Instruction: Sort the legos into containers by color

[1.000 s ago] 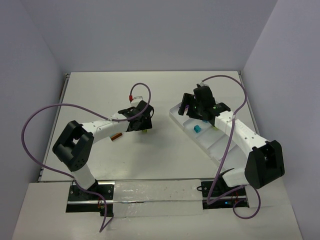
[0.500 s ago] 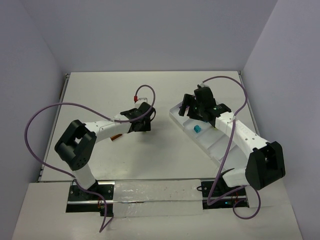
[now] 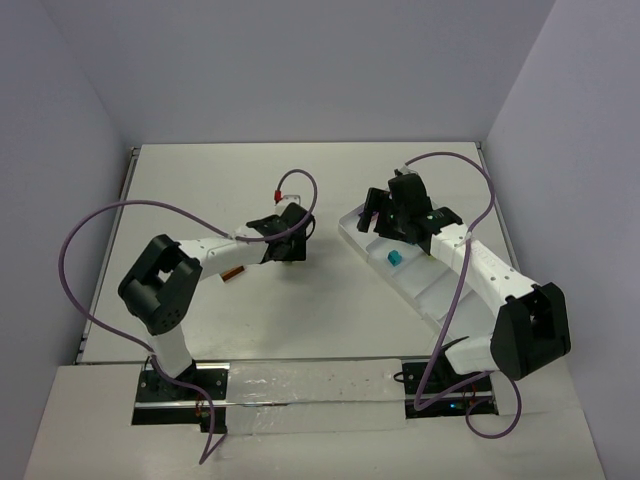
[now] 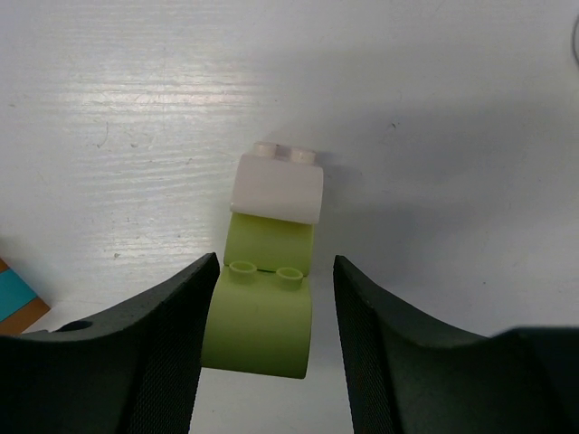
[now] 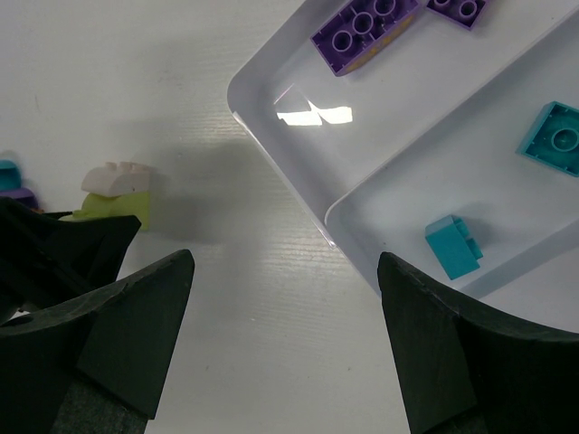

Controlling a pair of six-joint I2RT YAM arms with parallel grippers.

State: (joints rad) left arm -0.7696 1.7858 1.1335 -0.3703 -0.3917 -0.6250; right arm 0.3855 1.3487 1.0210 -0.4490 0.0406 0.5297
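A lime green lego (image 4: 262, 307) with a cream lego (image 4: 277, 188) stuck to its far end lies on the table. My left gripper (image 4: 276, 267) is open and low, its jaws on either side of the lime part; the left jaw is close against it and the right jaw stands apart. The clump also shows in the right wrist view (image 5: 119, 194). My right gripper (image 5: 285, 262) is open and empty, above the table beside the end of the white tray (image 5: 289, 154). Purple legos (image 5: 362, 32) lie in the end compartment and teal legos (image 5: 452, 246) in the second.
A teal and orange-brown clump (image 4: 14, 303) lies at the left gripper's left, and shows beside the left arm from above (image 3: 232, 273). A teal and purple clump (image 5: 11, 181) lies past it. The tray (image 3: 440, 290) runs diagonally under the right arm. Purple cables loop over both arms.
My left gripper has slid a little toward the right and over the lime and cream clump, which now is hidden under it in the top view. The right arm has not moved.
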